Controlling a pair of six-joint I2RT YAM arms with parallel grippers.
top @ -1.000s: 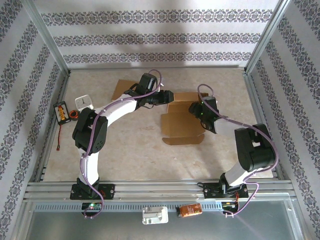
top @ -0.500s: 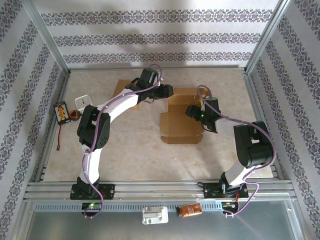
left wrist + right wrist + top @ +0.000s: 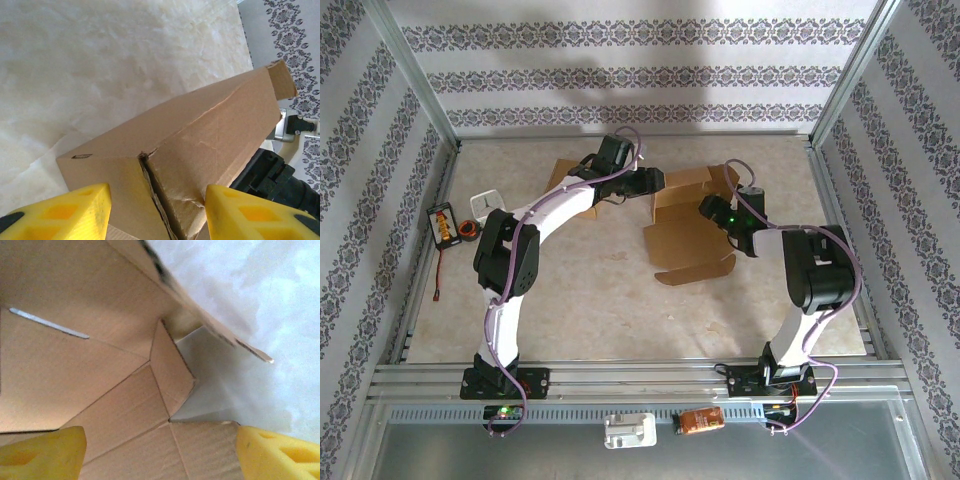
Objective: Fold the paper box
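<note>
**A:** Picking out the box [image 3: 685,240] just right of centre in the top view, half raised, long axis running from upper middle down to lower middle of the frame, tipped a touch rightward at the bottom.

**B:** And flanked on both sides. Left gripper [image 3: 654,187] at its upper-left corner, right gripper [image 3: 713,209] over the right edge, about halfway down.

**A:** So no reaching needed. Nearer the raised far wall: the left. Nearer the loose side flap: the right.

**B:** Checking the left wrist view: yellow fingers [image 3: 75,212] low in the frame, either side of a folded corner, with card across the whole gap. Pinched or merely straddled? Cannot tell from here.

**A:** Over to the right wrist view: jaws spread wide, nothing nipped, looking straight into the box's inside. Small tab [image 3: 172,370] standing up at centre frame, bare table [image 3: 260,300] past it at upper right.

**B:** (Worth a note: a second sheet of card [image 3: 563,178] flat at upper left of the top view, behind the left arm, well apart from the action.)

**A:** Judging the next fold, then: hinges on that tab lying ahead of the right jaws, toward the box's inside. Probably a push inward across the short axis, with the left bracing the far wall from the opposite end.

**B:** Risk, at a guess: sliding the whole box leftward instead of creasing it, given a loose brace.
</note>
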